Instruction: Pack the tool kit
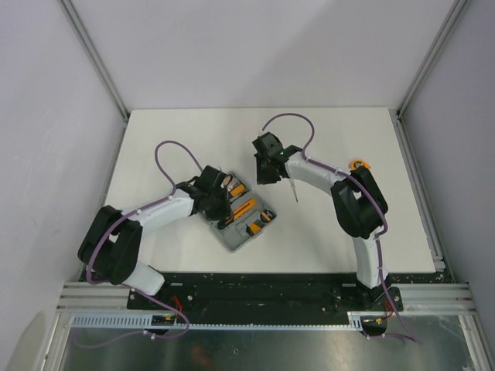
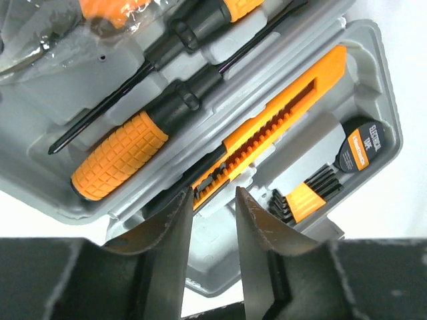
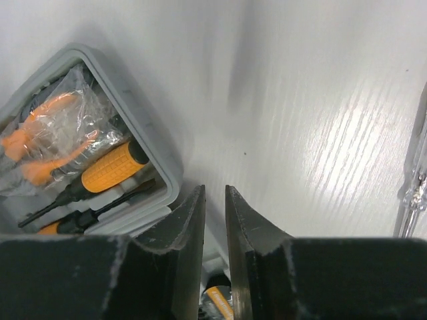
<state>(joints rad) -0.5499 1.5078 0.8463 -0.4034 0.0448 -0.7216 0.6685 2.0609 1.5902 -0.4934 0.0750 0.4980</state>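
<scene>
We see a white worktop (image 1: pixel 232 139) with a faint wood grain, glossy enough to catch the light. Pale, plain walls close it in at the back (image 1: pixel 263 46), on the left (image 1: pixel 39 116) and on the right (image 1: pixel 464 154). Two aluminium posts (image 1: pixel 93 58) (image 1: pixel 433 58) slant up from its far corners. Along its near edge lies a black plate (image 1: pixel 271 290), then a silver slotted rail (image 1: pixel 263 305), a grey comb-like cable duct (image 1: pixel 116 319) and a dull metal sheet (image 1: pixel 271 352).

This was a robotics lab cell. A white table (image 1: pixel 340 147) stood boxed in by plain pale panels (image 1: pixel 255 54) on aluminium posts (image 1: pixel 94 58). The left arm (image 1: pixel 155 212) and right arm (image 1: pixel 360 209) were bolted to a slotted rail (image 1: pixel 263 297) at the table's near edge.
</scene>
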